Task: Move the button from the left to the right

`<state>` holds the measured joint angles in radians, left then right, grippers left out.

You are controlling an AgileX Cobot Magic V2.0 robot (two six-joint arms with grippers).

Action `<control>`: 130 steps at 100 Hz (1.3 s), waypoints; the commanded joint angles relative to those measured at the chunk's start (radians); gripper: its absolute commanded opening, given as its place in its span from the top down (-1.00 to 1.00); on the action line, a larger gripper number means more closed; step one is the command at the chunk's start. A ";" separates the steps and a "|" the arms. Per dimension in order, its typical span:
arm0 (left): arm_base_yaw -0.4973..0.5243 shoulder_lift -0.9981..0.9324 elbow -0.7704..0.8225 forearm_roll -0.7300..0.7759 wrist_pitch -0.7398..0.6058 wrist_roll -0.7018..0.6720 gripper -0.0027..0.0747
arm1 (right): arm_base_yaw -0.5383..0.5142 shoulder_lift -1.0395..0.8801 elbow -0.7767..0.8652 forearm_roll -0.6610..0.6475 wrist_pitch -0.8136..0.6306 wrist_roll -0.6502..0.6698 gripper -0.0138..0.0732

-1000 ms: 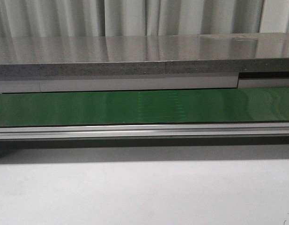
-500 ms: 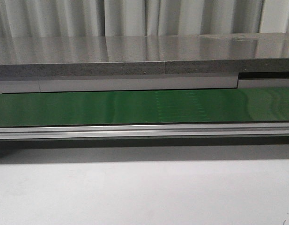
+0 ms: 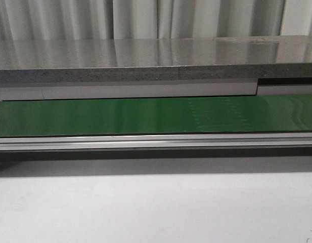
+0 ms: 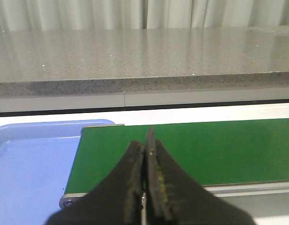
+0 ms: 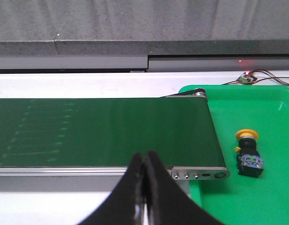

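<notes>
A dark green belt (image 3: 95,116) is seen, marked with faint rows of lighter dashes towards its right part and edged by a silver-grey metal rail (image 3: 156,142). The bench (image 3: 156,207) in front is plain pale grey; the counter (image 3: 145,55) behind is speckled grey stone, backed by grey-white pleated curtains (image 3: 145,17). A light blue tray (image 4: 27,168) and a bright green tray (image 5: 256,206) are shown. The button (image 5: 248,153) is given a yellow-orange head on a black body. Both pairs of fingers (image 4: 135,187) (image 5: 153,187) are black.
</notes>
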<state>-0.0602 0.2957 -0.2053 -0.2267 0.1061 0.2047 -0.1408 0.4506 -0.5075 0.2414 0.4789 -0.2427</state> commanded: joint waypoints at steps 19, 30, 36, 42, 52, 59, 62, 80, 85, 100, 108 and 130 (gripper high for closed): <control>-0.011 0.006 -0.031 -0.011 -0.077 0.000 0.98 | 0.002 0.002 -0.024 0.015 -0.069 0.002 0.84; -0.011 0.006 -0.031 -0.011 -0.077 0.000 0.98 | 0.002 0.002 -0.024 0.015 -0.069 0.002 0.84; -0.011 0.006 -0.031 -0.011 -0.077 0.000 0.98 | 0.002 0.002 -0.024 0.015 -0.069 0.002 0.84; -0.011 0.006 -0.031 -0.011 -0.077 0.000 0.98 | 0.002 0.002 -0.024 0.015 -0.069 0.002 0.84; -0.011 0.006 -0.031 -0.011 -0.077 0.000 0.98 | 0.002 0.002 -0.024 0.015 -0.069 0.002 0.84; -0.011 0.006 -0.031 -0.011 -0.077 0.000 0.98 | 0.002 0.002 -0.024 0.015 -0.069 0.002 0.84; -0.011 0.006 -0.031 -0.011 -0.077 0.000 0.98 | 0.002 0.002 -0.020 0.015 -0.073 0.002 0.84; -0.011 0.006 -0.031 -0.011 -0.077 0.000 0.98 | 0.006 -0.001 0.038 0.017 -0.168 0.003 0.84; -0.011 0.006 -0.031 -0.011 -0.077 0.000 0.98 | 0.017 -0.011 0.069 0.017 -0.212 0.004 0.84; -0.011 0.006 -0.031 -0.011 -0.077 0.000 0.98 | 0.076 -0.084 0.176 -0.016 -0.324 0.040 0.84; -0.011 0.006 -0.031 -0.011 -0.077 0.000 0.98 | 0.122 -0.147 0.237 -0.081 -0.373 0.090 0.84; -0.011 0.006 -0.031 -0.011 -0.077 0.000 0.98 | 0.149 -0.335 0.379 -0.133 -0.405 0.134 0.84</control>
<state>-0.0602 0.2957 -0.2053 -0.2267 0.1061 0.2047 0.0110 0.1708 -0.1486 0.1314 0.1721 -0.1222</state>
